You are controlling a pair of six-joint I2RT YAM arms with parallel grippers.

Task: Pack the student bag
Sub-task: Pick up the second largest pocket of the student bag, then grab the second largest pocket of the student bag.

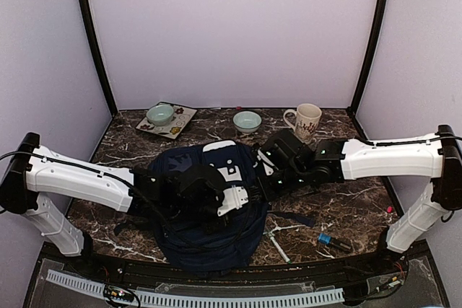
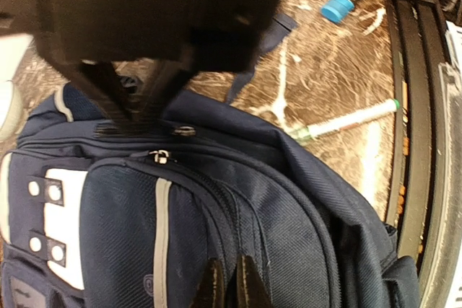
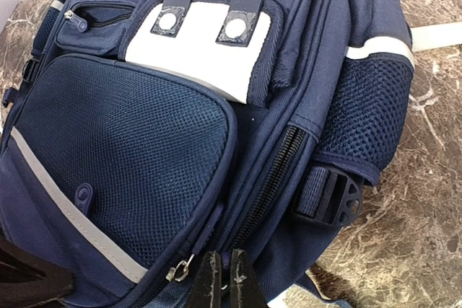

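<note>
The student bag, navy with grey stripes and a white patch, lies flat in the middle of the table. My left gripper is shut on a fabric ridge beside a zip line on the bag's front. From the right side, my right gripper is shut on a fold of the bag next to a closed zip, with a metal zip pull just left of its fingers. In the left wrist view the right gripper pinches the bag near its top seam.
A white marker and a blue-capped item lie on the table right of the bag. At the back stand two pale bowls, a tray and a mug. A bag strap trails rightward.
</note>
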